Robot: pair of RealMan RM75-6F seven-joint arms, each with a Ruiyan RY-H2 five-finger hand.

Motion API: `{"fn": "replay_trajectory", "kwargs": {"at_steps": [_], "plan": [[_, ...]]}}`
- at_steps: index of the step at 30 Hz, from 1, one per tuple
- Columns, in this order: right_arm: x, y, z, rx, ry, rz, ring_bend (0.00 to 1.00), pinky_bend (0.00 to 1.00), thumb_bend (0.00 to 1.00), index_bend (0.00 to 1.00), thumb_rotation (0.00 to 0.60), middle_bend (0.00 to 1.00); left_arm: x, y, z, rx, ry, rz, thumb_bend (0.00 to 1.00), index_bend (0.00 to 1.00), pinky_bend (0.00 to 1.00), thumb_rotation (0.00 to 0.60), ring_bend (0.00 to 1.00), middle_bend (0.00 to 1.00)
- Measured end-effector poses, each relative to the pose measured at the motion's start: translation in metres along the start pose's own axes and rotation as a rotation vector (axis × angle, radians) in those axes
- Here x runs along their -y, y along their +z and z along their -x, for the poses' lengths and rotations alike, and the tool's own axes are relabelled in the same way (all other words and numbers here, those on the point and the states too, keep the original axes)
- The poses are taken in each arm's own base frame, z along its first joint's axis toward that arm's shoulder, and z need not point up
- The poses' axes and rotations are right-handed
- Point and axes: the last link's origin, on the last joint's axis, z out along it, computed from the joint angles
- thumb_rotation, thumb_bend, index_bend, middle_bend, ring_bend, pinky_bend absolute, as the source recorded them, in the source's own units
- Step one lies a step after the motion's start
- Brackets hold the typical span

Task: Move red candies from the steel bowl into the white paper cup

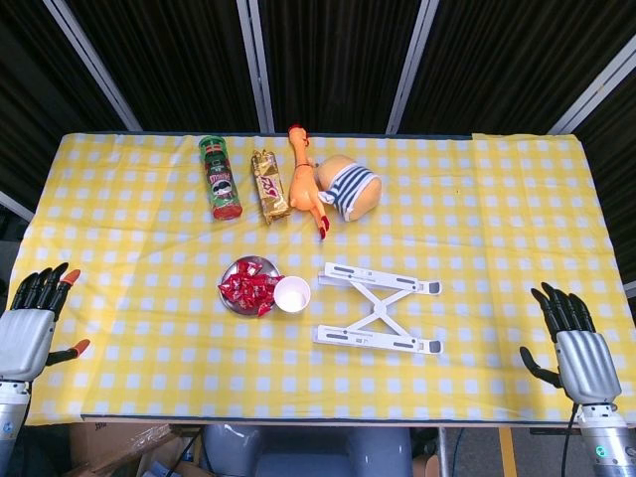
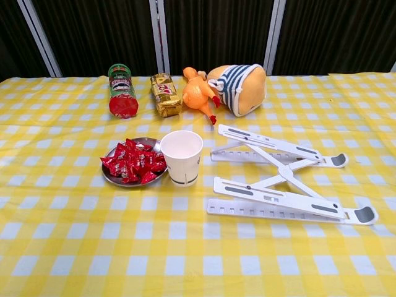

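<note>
While 2 hands wait, 1 steel bowl [image 2: 111, 179] touches 1 white paper cup [image 2: 181, 157].

Steel bowl [image 2: 111, 178] looked shiny metal; red candies [image 2: 133, 162] in glossy crinkled wrappers. White paper cup [image 2: 181, 157] matt, smooth. Counter [image 2: 198, 260] under checked yellow cloth. Folding stand [image 2: 278, 182] smooth white plastic. Striped toy [image 2: 238, 88] soft plush. Both hands [image 1: 28, 333] [image 1: 581, 353] grey metal-look shells, black fingers.
</note>
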Motion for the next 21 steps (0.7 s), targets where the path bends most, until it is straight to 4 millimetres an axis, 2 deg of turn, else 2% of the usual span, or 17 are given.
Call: {"fn": "replay_trajectory", "kwargs": {"at_steps": [18, 20, 21], "plan": [[0.000, -0.001, -0.001, -0.003, 0.005, 0.002, 0.00, 0.00, 0.41, 0.00, 0.600, 0.00, -0.006, 0.007, -0.002, -0.010, 0.000, 0.009, 0.15, 0.00, 0.04, 0.600, 0.00, 0.00], [0.000, 0.000, -0.001, -0.001, 0.008, 0.003, 0.00, 0.00, 0.41, 0.00, 0.600, 0.00, -0.009, 0.012, -0.003, -0.009, -0.001, 0.013, 0.15, 0.00, 0.10, 0.600, 0.01, 0.00], [0.000, 0.000, -0.001, 0.000, 0.009, 0.003, 0.00, 0.00, 0.41, 0.00, 0.600, 0.00, -0.010, 0.014, -0.004, -0.006, -0.001, 0.015, 0.15, 0.00, 0.18, 0.600, 0.07, 0.00]]}}
